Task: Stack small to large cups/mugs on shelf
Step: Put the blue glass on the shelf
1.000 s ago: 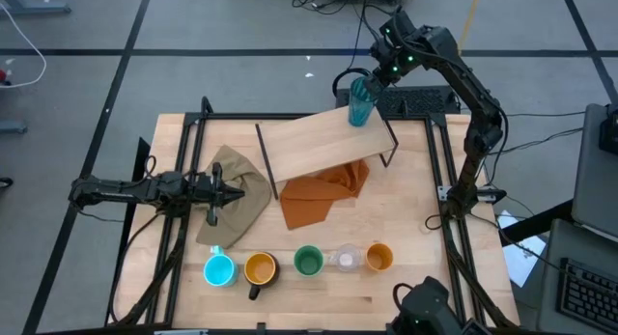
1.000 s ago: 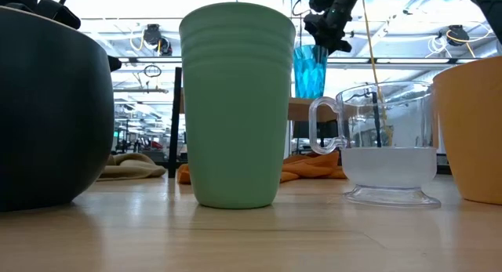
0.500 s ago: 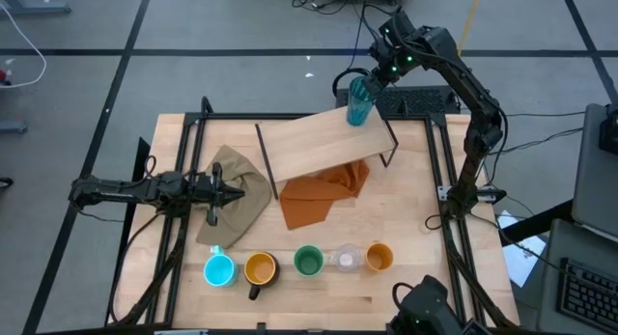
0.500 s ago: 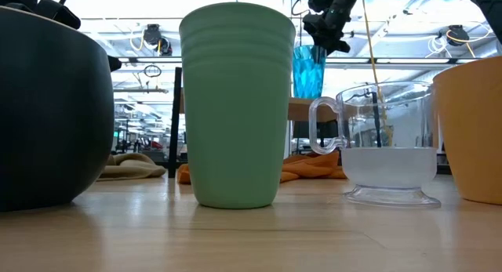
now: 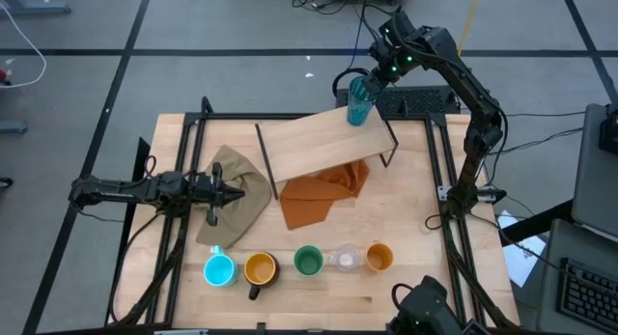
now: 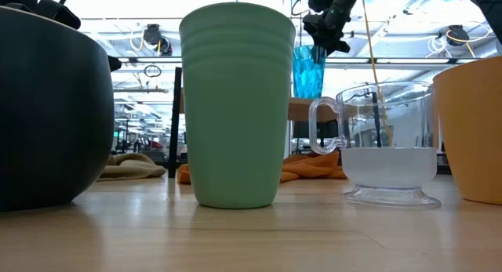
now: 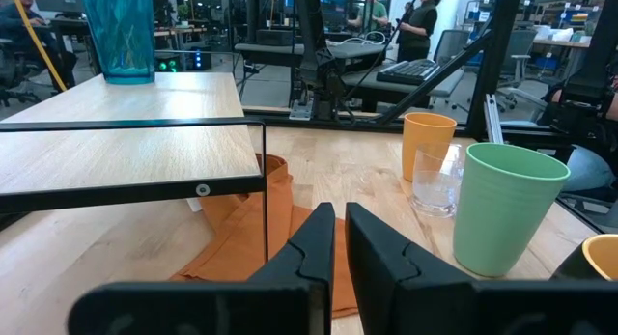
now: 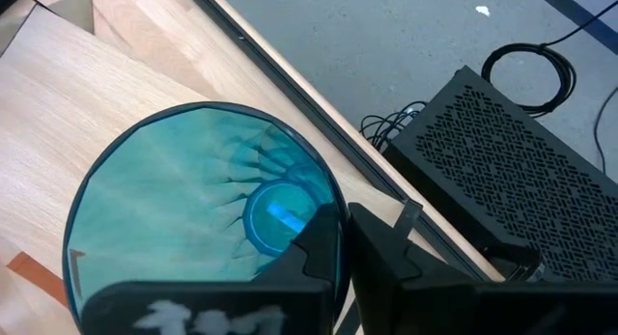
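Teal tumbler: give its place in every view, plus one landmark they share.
High: teal tumbler on the shelf's far right corner.
Low: behind the green cup.
Left wrist: on the shelf's far corner.
Right wrist: seen from above.
Landmark: the shelf.

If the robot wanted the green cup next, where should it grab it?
Probably from above, one finger inside the rim and one outside. The green cup stands upright with its mouth open and has no handle. The clear glass sits close on one side and the black mug on the other, so a sideways grab looks crowded.
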You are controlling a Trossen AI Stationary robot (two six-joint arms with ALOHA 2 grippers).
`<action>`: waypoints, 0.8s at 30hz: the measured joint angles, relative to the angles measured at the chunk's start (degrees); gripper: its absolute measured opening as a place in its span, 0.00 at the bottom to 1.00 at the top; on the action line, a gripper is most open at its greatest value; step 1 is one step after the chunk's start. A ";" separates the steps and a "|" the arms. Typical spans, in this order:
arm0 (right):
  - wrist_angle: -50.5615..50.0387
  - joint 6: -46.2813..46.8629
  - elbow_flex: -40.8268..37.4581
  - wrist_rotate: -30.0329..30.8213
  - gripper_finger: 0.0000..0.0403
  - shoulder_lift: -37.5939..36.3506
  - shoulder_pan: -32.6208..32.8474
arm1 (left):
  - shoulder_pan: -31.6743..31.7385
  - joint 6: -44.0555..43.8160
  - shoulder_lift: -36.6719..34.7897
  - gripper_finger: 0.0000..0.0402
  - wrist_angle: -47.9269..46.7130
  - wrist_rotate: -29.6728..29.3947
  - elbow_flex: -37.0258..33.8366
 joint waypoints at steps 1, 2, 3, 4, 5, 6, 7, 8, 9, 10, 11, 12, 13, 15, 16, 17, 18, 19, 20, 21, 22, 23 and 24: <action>0.00 0.00 0.00 0.00 0.03 0.00 0.00 | 0.00 0.02 0.00 0.08 0.00 0.00 0.00; 0.00 0.00 0.00 0.00 0.03 0.00 0.00 | -0.02 0.00 0.00 0.08 0.00 0.00 0.00; 0.02 -0.03 0.00 0.00 0.03 0.00 0.00 | 0.00 0.00 -0.01 0.08 0.00 0.00 0.00; 0.02 -0.16 0.00 0.00 0.03 0.00 0.00 | -0.02 0.00 -0.01 0.08 0.00 0.00 0.00; 0.00 -0.24 0.00 -0.07 0.03 0.00 0.00 | 0.00 0.00 0.00 0.08 0.00 0.00 0.00; 0.02 -0.31 0.00 -0.13 0.03 0.00 0.00 | 0.00 0.00 0.00 0.08 0.00 0.00 0.00; 0.02 -0.35 0.00 -0.15 0.03 0.00 0.00 | -0.02 0.00 0.00 0.08 0.00 0.00 0.00; 0.00 -0.38 0.00 -0.16 0.03 0.00 0.00 | 0.00 0.02 0.00 0.08 0.00 0.00 0.00; 0.00 -0.42 0.00 -0.17 0.03 0.00 0.00 | -0.01 0.02 -0.01 0.08 -0.01 0.00 0.00; 0.00 -0.42 0.00 -0.19 0.03 0.00 0.00 | -0.02 0.02 0.00 0.08 -0.02 0.00 0.00; 0.00 -0.44 0.00 -0.21 0.03 0.00 0.00 | -0.01 0.01 -0.02 0.08 -0.02 0.00 0.00; 0.00 -0.44 0.00 -0.23 0.03 0.00 0.00 | -0.01 0.02 0.00 0.08 -0.02 0.00 0.00; 0.00 -0.45 0.00 -0.31 0.03 0.01 0.00 | 0.00 0.02 -0.02 0.08 -0.02 0.00 0.00; 0.00 -0.63 0.00 -0.37 0.03 0.02 0.00 | -0.02 0.02 -0.02 0.08 -0.02 0.00 0.00; 0.00 -0.66 0.00 -0.39 0.03 0.02 0.00 | -0.01 0.02 -0.01 0.08 -0.02 0.00 0.00; -0.02 -0.66 0.00 -0.40 0.03 0.02 0.00 | 0.00 0.02 0.00 0.08 -0.02 0.00 0.00; -0.02 -0.70 0.00 -0.46 0.04 0.02 0.00 | -0.02 0.02 -0.01 0.08 -0.02 0.00 0.00; -0.05 -0.83 0.00 -0.63 0.05 0.04 0.00 | 0.00 0.02 0.00 0.08 -0.02 0.00 0.00; -0.05 -0.83 0.00 -0.76 0.06 0.06 0.00 | 0.00 0.02 -0.02 0.08 -0.02 -0.02 0.00; -0.04 -0.79 0.00 -0.79 0.08 0.07 0.00 | -0.01 0.02 0.00 0.08 -0.02 0.00 0.00; -0.05 -0.72 0.00 -0.81 0.10 0.07 0.00 | -0.01 0.02 -0.01 0.08 -0.02 0.00 0.00; -0.07 -0.70 0.00 -0.81 0.12 0.07 0.00 | 0.00 0.03 -0.01 0.08 -0.02 0.00 0.00; -0.08 -0.70 0.00 -0.80 0.14 0.07 0.00 | -0.01 0.02 0.00 0.08 -0.02 -0.01 0.00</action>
